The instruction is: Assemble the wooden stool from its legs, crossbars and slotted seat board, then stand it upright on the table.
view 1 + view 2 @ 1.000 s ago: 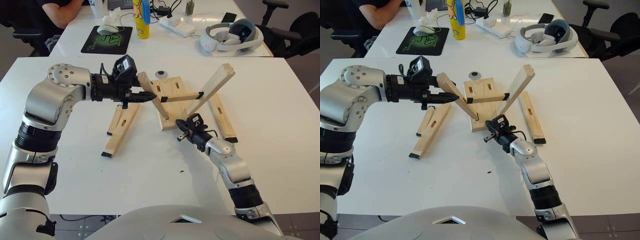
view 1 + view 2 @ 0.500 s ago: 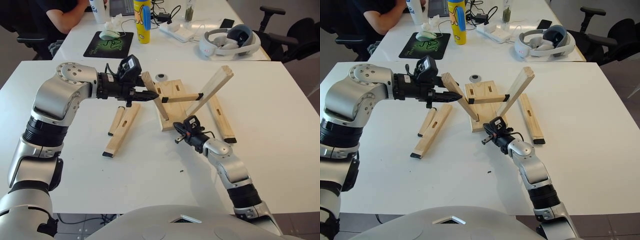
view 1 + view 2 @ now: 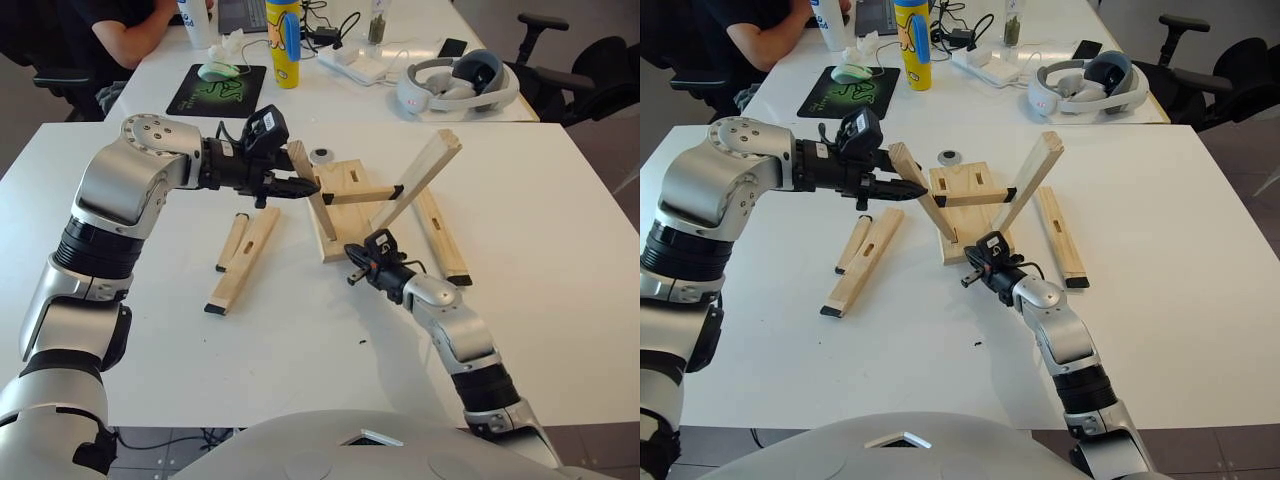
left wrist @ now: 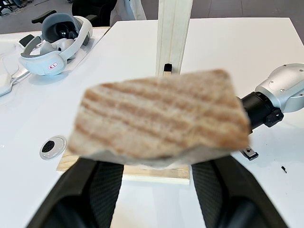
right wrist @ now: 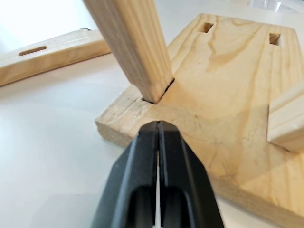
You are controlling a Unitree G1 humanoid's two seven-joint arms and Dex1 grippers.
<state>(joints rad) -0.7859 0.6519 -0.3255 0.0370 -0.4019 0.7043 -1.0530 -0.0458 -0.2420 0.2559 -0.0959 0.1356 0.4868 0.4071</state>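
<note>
Progress looks about halfway: seat board (image 3: 350, 178) lies flat mid-counter (image 3: 300, 330) with left standing leg (image 3: 312, 205) and right standing leg (image 3: 420, 182) in its slots and a crossbar (image 3: 362, 195) joining them. Two loose pieces (image 3: 245, 258) lie to the left, a loose leg (image 3: 440, 235) to the right, and nothing's flipped upright yet. Left end effector (image 3: 305, 187) is clamped on the left standing leg's top. The right wrist view adds that the right end effector (image 5: 157, 126) is pinched closed on nothing, just short of that leg's slot.
</note>
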